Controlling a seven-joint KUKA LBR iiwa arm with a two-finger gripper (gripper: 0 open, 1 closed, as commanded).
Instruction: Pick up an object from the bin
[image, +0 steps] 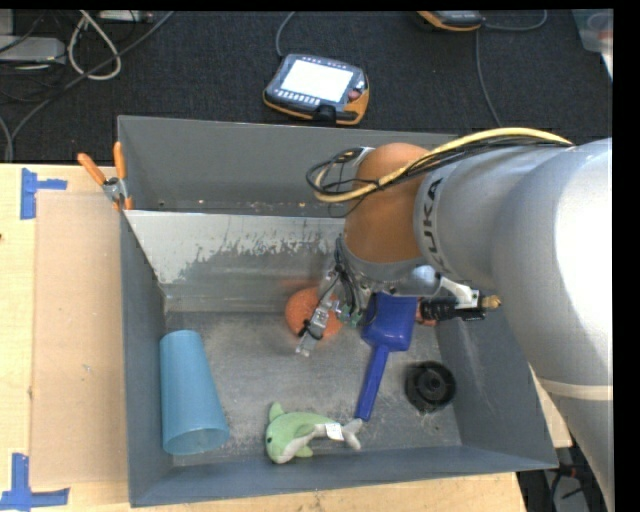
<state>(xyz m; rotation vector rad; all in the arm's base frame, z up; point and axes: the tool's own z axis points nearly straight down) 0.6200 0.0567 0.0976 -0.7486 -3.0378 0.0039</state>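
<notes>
near the middle of the grey bin, close to its back wall, the tool hangs low, overlapping an orange ball; whether it is open or closed i cannot tell. a blue long-handled utensil lies just to the right.

I'm looking down into the grey bin, and on its floor I've got a light-blue cup on its side at left, a green plush toy up front, a blue long-handled tool, a black round cap and an orange ball near the back wall.
</notes>
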